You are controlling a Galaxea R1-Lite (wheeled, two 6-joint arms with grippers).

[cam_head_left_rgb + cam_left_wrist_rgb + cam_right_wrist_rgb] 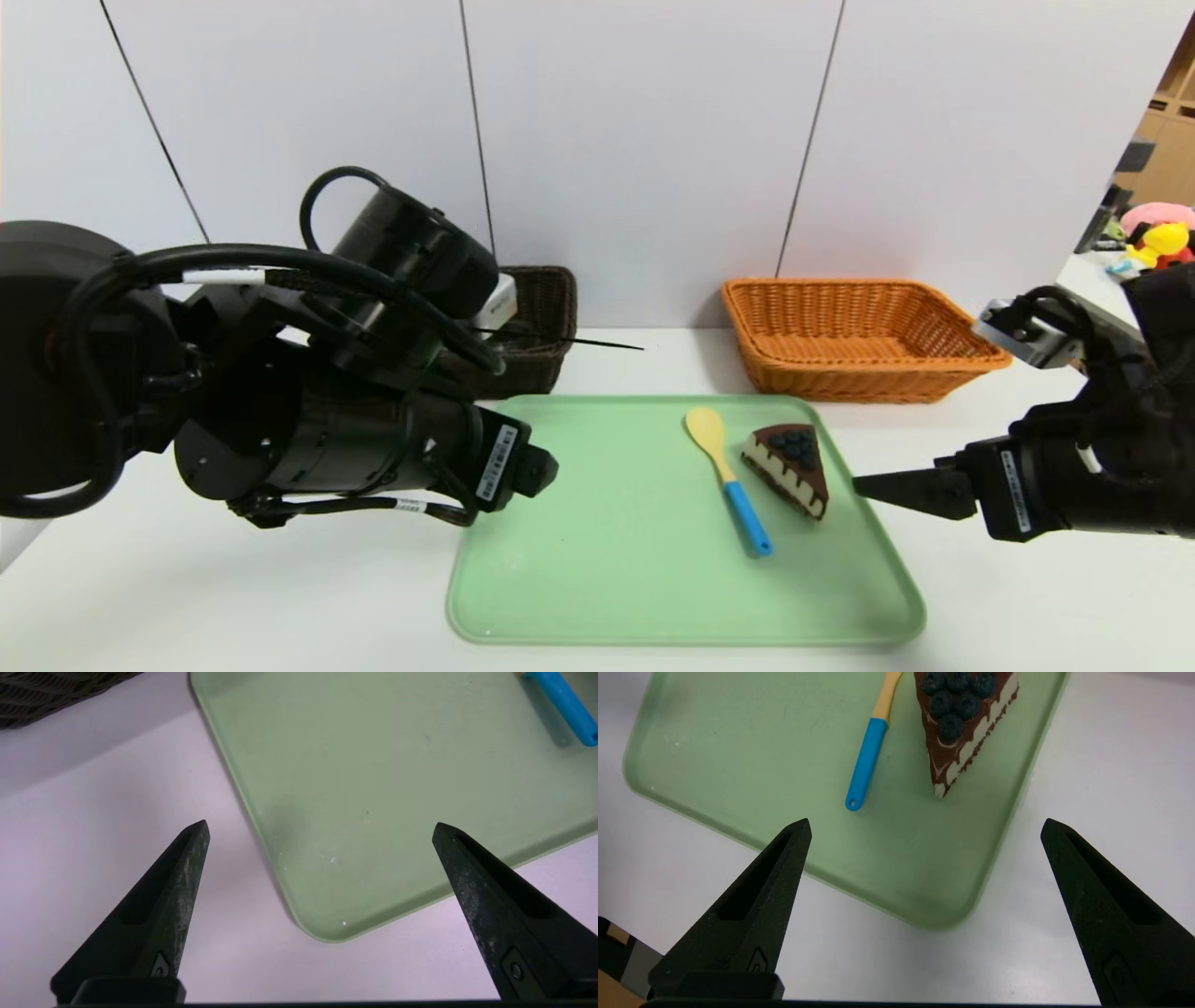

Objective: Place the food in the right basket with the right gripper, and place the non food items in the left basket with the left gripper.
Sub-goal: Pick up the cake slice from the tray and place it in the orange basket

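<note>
Chocolate-brown, with blueberries on top, the cake slice (789,469) lies near the right edge of the green tray (597,597), its narrow tip toward the robot. Just beside it on the left, apart but close, lies the spoon (728,481), yellow bowl away from the robot and blue handle toward it. The right gripper (924,826) hangs off the tray's right corner, fingers spread wide and empty, pointed at the slice. The left gripper (320,828) hovers over the tray's near-left corner, equally spread, holding nothing. Behind the tray stand the orange basket (854,341) on the right and the dark basket (537,327) on the left, partly hidden by the left arm.

The risk, as I judge it: the slice and spoon are so close that a wide approach could knock the spoon, and the wedge's sloped sides could slip from the grip.
</note>
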